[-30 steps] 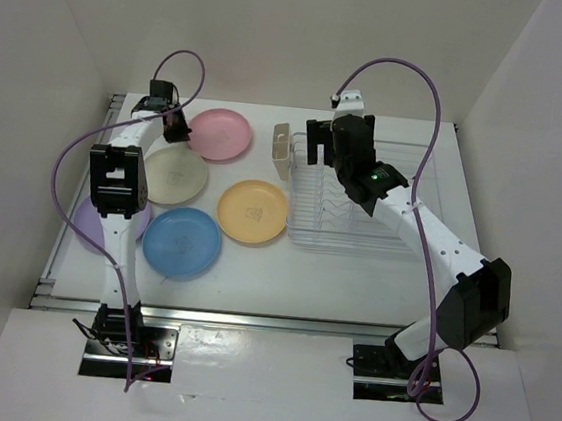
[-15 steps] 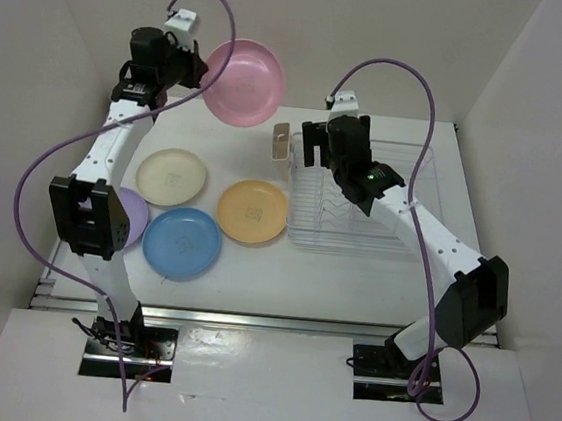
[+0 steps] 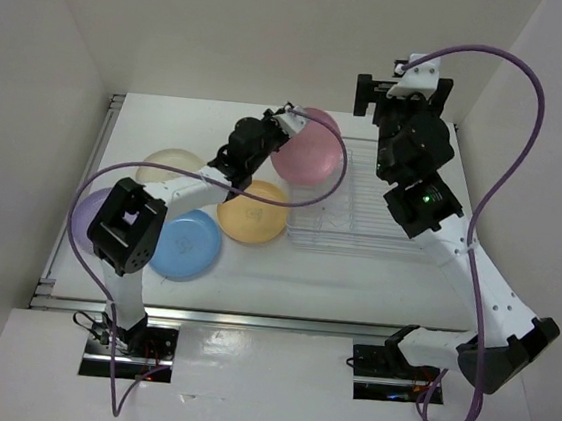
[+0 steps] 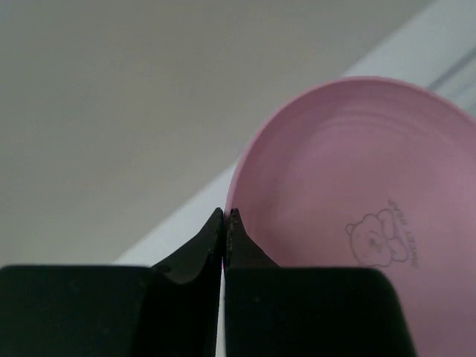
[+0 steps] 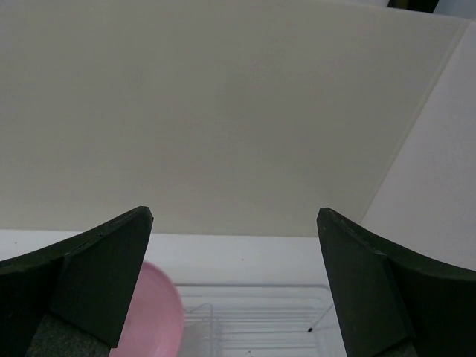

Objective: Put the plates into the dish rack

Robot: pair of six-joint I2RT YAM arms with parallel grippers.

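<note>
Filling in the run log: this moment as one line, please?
left gripper shut on rim of round pink plastic plate | plate near thin silver wire dish rack | right gripper open, empty

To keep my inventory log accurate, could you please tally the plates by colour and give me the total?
pink plate: 1
cream plate: 1
orange-yellow plate: 1
blue plate: 1
lavender plate: 1
Total: 5 plates
</note>
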